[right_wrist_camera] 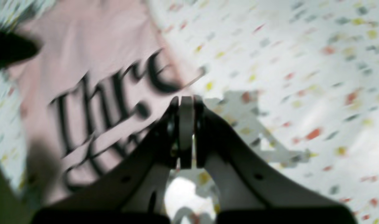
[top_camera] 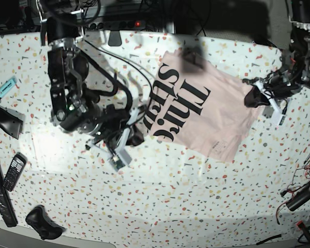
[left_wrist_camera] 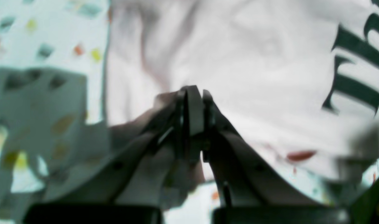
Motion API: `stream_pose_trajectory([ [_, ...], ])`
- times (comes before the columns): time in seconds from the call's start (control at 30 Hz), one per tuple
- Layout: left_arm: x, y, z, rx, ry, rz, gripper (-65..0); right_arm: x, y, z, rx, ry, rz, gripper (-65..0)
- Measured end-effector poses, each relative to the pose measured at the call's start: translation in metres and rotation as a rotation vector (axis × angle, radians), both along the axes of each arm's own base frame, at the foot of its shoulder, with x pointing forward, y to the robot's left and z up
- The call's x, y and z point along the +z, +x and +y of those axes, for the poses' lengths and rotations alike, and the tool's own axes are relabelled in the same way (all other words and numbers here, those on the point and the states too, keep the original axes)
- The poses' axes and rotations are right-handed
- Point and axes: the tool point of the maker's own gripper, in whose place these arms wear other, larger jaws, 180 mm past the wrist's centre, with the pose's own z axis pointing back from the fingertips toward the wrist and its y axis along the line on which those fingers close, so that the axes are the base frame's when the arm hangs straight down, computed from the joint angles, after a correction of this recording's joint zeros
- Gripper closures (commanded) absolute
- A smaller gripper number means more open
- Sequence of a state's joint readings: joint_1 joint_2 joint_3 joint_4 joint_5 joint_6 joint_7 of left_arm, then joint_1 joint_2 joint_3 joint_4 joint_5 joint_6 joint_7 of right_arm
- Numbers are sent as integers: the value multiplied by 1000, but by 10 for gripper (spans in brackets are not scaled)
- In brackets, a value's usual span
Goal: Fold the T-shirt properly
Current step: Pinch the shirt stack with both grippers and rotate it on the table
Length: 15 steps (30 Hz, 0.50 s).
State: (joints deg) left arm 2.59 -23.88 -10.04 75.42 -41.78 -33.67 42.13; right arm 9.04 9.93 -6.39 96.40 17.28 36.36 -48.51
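Note:
The pale pink T-shirt (top_camera: 217, 113) lies on the speckled table right of centre, its black lettering (top_camera: 170, 103) showing on its left part. My left gripper (top_camera: 254, 95) sits at the shirt's right edge. In the left wrist view it (left_wrist_camera: 198, 91) is shut and empty, and the shirt (left_wrist_camera: 239, 62) fills the background. My right gripper (top_camera: 137, 138) is by the shirt's lower left edge. The right wrist view shows it (right_wrist_camera: 186, 99) shut and empty above the table, just right of the lettered shirt (right_wrist_camera: 83, 46). Both wrist views are blurred.
A blue marker (top_camera: 5, 88), a phone (top_camera: 14, 171), long black bars (top_camera: 2, 121) and a black lump (top_camera: 41, 222) lie along the left side. Cables and tools (top_camera: 302, 194) sit at the right edge. A power strip (top_camera: 129, 23) runs along the back.

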Motion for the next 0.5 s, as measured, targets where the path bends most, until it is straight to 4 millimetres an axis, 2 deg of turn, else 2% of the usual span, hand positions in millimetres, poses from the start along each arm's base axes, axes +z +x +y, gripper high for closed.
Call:
stream_pose_trajectory([
  [0.13,24,-8,-4,-49,3,-45,0,-22,23,-8,-42,-17,72,0],
  [0.23,37,-15,-18,-94,3,-78,0,-36,35,2,-54,11,132,0],
  [0.33,21,-39,-20,-112,32,-21,0,-41,42,15,-52,44,162,0],
  [0.4,4,-53,-7,-65,85,38,0,-46,46,21,-51,25,157,0],
  [0.5,2,-52,1,-12,107,9,0,-53,39,28,-23,7,179,0],
])
